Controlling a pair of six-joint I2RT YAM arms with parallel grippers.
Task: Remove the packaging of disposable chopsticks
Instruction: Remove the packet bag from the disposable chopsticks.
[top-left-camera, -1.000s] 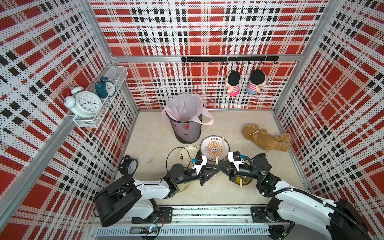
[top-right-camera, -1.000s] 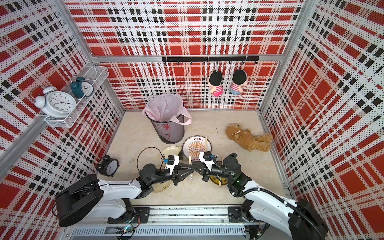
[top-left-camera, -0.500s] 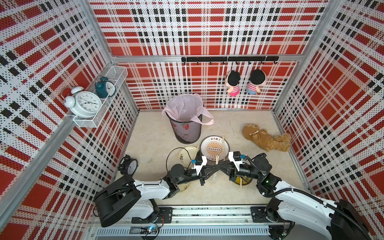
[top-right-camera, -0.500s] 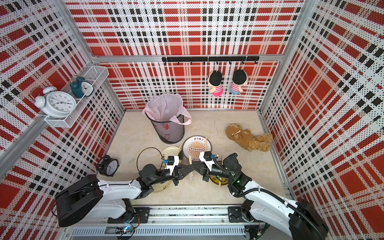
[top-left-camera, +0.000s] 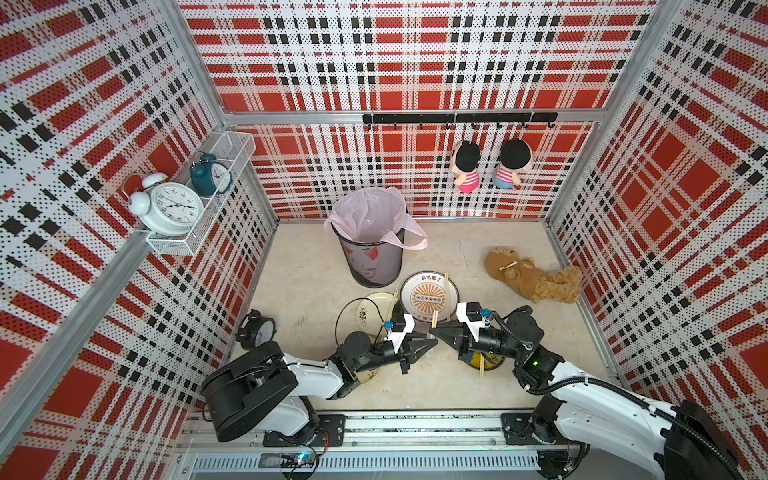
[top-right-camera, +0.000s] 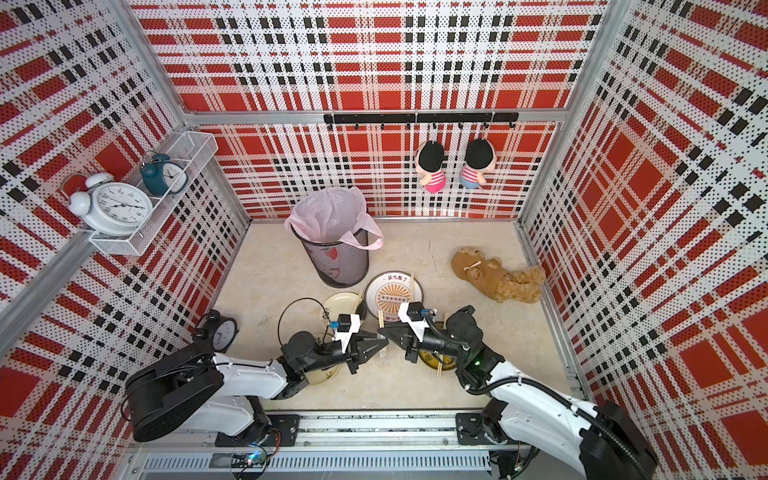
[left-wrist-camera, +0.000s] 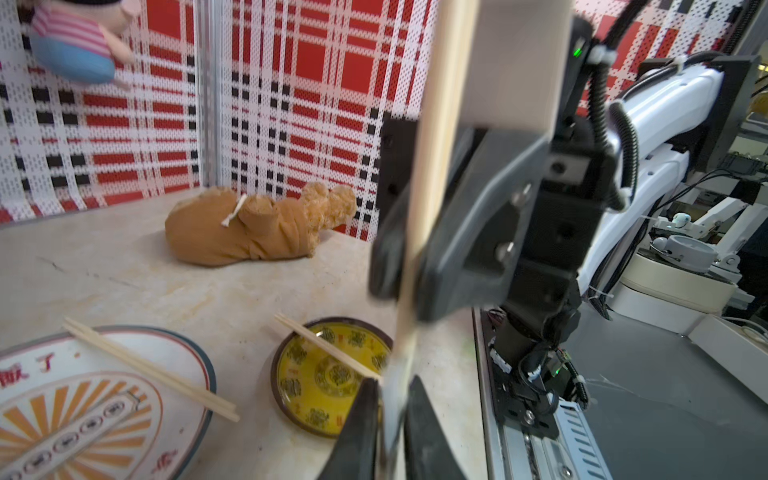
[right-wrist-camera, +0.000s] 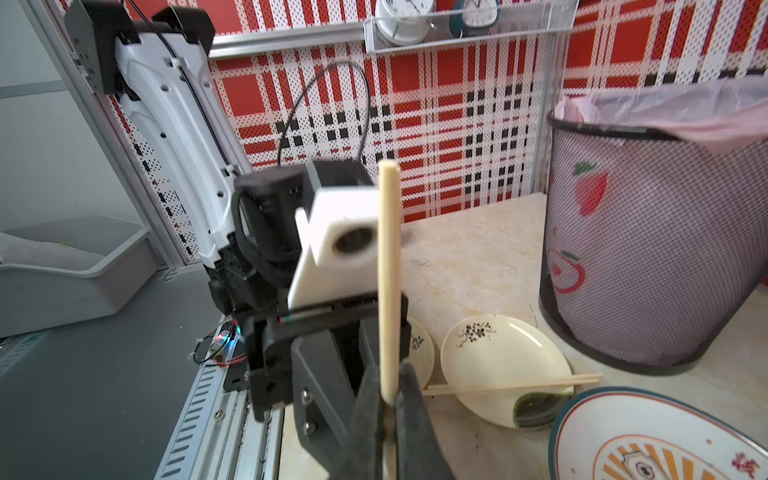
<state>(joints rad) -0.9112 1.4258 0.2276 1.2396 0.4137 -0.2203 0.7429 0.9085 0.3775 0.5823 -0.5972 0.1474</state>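
**Pincers nose to nose over one pair of sticks**

Starting at the right pincer (right-wrist-camera: 389, 374): clamped shut on a pair of chopsticks (right-wrist-camera: 389, 249), gripped toward the lower end and held upright above the worktop (top-left-camera: 316, 291). Just below, the left pincer (left-wrist-camera: 392, 384), tip to tip with the right one, squeezed down narrow on the wrapper (left-wrist-camera: 390, 415) at the bottom of that same pair. No telling how far up the sticks, only a pale see-through strip between the fingers (left-wrist-camera: 363, 419) in the left wrist view.

Moving outward: just behind the pincers, a sunburst plate (left-wrist-camera: 183, 407) with a second pair (left-wrist-camera: 149, 370) lying across it, bare wood. Under the right arm, a small yellow dish (left-wrist-camera: 307, 386) with a third pair (left-wrist-camera: 328, 348) across it, also bare. Over on the left arm's side, a cream plate (right-wrist-camera: 498, 357) with a fourth pair (right-wrist-camera: 511, 383) resting over its rim. Behind those, a black mesh bin (top-left-camera: 374, 266) with a pink liner (top-left-camera: 365, 212). Off to the right, a brown teddy bear (top-left-camera: 523, 276) flat on the worktop. By the left wall, a black alarm clock (top-left-camera: 259, 332). Up on the wall shelf (top-left-camera: 174, 247), a white clock (top-left-camera: 172, 205) and a teal clock (top-left-camera: 210, 176); on the back rail (top-left-camera: 457, 118), two dolls (top-left-camera: 467, 168) hanging.
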